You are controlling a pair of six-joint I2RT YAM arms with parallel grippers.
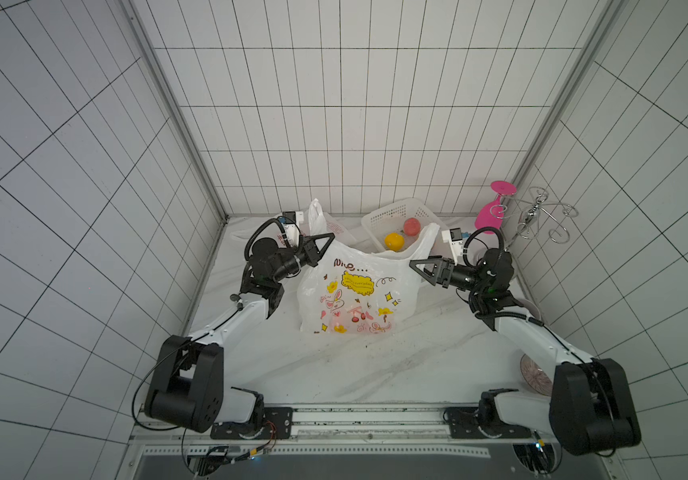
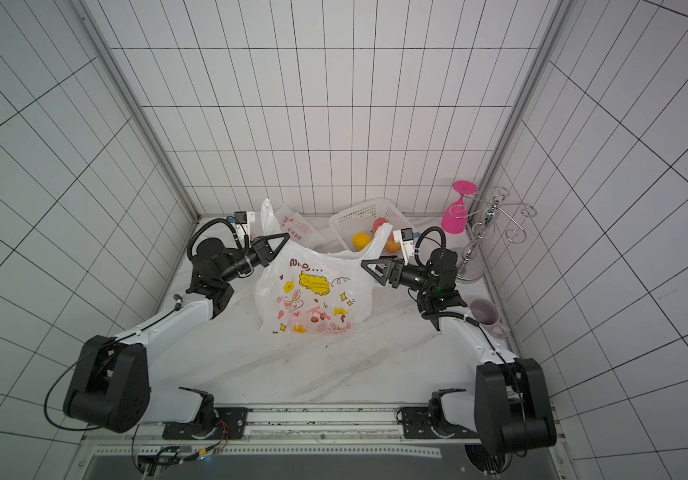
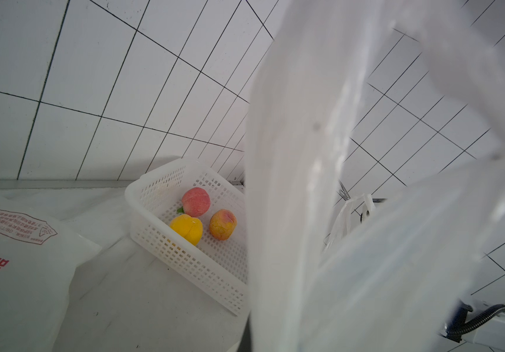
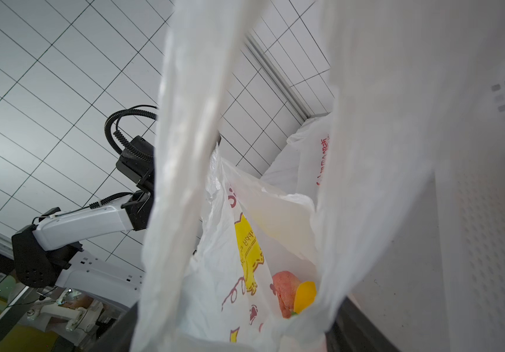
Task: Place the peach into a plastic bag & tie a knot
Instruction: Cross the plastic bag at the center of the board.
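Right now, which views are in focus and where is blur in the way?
Left wrist: the bag hangs close to the lens, blurred, hiding half the frame; the basket is sharp. Right wrist: blurred bag on both sides, yet the peach inside reads clearly. Both top views: even light, no glare, tile lines slightly bowed.

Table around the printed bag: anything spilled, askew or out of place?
Nothing is spilled or tipped. Small dark specks dot the table in front of the plastic bag, like dirt, and a patterned plate lies half hidden behind the right arm.
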